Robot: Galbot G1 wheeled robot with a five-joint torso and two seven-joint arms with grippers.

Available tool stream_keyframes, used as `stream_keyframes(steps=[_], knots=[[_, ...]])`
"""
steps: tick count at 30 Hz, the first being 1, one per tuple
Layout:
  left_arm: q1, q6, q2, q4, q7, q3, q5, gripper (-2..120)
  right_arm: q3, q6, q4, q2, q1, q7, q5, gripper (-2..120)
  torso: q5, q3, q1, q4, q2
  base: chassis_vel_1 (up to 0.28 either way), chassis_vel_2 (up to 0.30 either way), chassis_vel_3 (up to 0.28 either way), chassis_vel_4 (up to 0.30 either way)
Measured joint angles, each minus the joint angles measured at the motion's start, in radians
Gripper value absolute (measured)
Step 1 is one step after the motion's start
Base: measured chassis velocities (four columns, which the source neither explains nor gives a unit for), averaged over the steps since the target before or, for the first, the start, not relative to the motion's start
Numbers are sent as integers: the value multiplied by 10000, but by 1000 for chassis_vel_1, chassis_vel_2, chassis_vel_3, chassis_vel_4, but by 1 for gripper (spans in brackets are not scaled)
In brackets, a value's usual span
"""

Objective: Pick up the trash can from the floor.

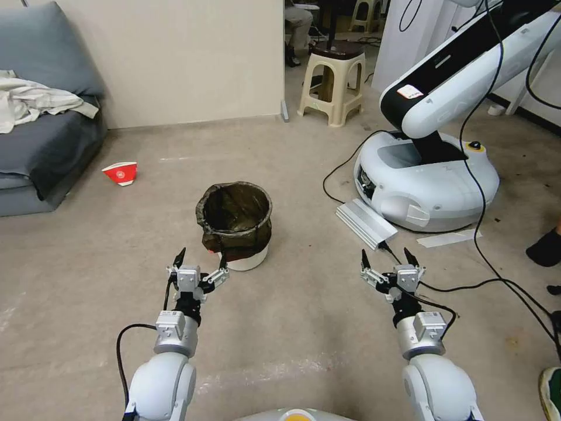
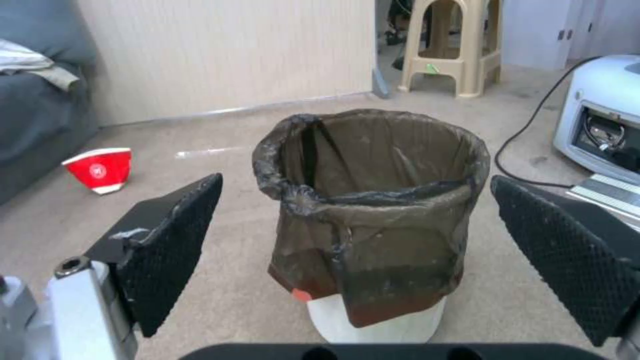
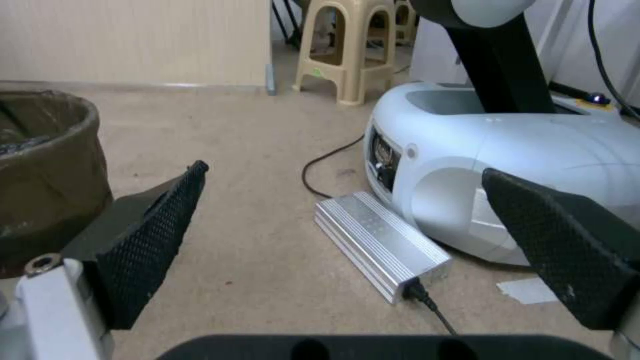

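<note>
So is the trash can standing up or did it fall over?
Standing up. The trash can sits on its white base on the floor, its bag-lined mouth facing upward, just ahead of the open left gripper.

Small red-and-white paper cup lying tipped on its side near sofa. Grey fabric sofa at far left, crumpled white cloth draped on seat. Beige plastic stool upright by end of cream wall panel. Second white robot's rounded base at right, its white-and-black arm leaning above. Ribbed silver metal power brick just beside that base, black cable plugged into its near end. Another black cable curving from base front. Pale tape strip flat near base.
</note>
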Motion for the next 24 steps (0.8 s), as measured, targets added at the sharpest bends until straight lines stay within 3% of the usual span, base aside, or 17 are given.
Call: stream_keyframes(steps=[19,24], knots=[[40,11,5,-112,0,-25,-17,100,1,-19,75,12,-38,1,0,100,1,0,0,0,0,0,0,0,0],[533,222,105,-1223,-11,-446,-292,100,22,-414,1173,191,-476,141,85,100,-2,0,0,0,0,0,0,0,0]])
